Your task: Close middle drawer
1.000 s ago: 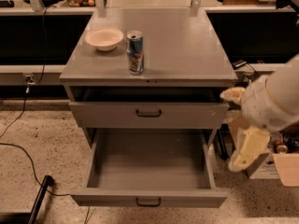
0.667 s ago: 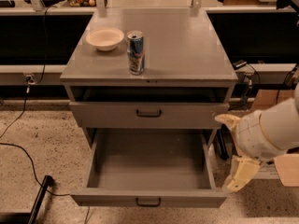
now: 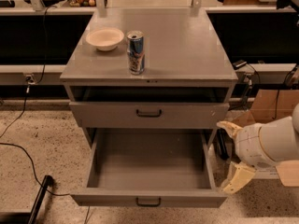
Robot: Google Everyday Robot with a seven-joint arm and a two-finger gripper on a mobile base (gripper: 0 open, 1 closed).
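Middle drawer [image 3: 149, 171] fully out. My gripper [image 3: 224, 157] sits under the table's [image 3: 187, 55] front-right corner, beside the drawer's right wall, fingers [image 3: 239, 178] spread, empty; likely staged to shove it shut.

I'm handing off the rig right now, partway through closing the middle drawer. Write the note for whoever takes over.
Hand: open, holding nothing, low beside the right front corner of the middle drawer; I cannot tell whether it touches.
Middle drawer: pulled far out, tray empty, its bar handle free.
On the cabinet top: a bowl and an upright can.
Done: nothing yet, the drawer is not closed.
Left: probably bring the hand round to the front panel and push it in.
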